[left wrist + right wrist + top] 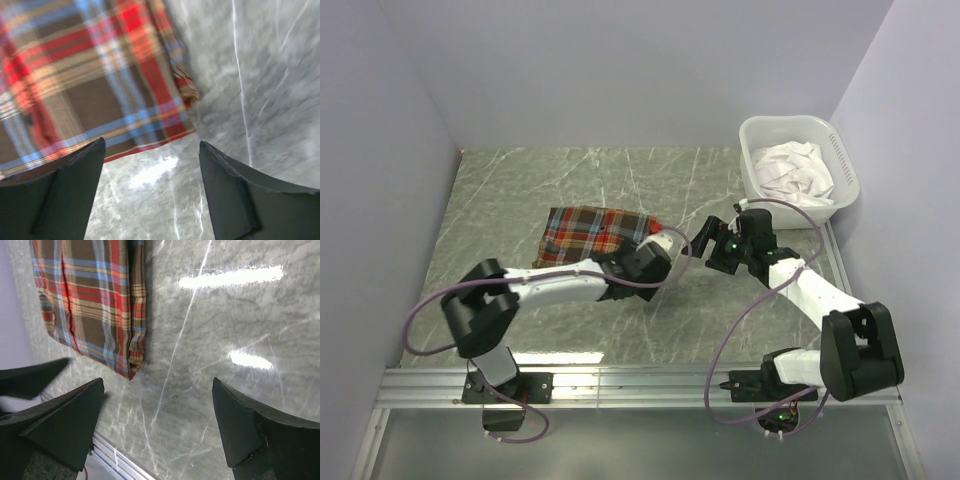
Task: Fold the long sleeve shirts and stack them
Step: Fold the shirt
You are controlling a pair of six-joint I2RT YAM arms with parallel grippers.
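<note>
I find the plaid shirt (592, 232) folded into a compact rectangle, lying flat on the desk (550, 175) left of centre in the overhead frame. Its checks are red, orange, blue and dark brown, and one edge shows stacked layers. The left pincer (151, 146) stands open and empty at the shirt's right edge. The right pincer (156, 384), likewise open and empty, hangs over bare desk just right of it. At the upper right, a white basket (844, 160) holds white cloth (795, 170).
</note>
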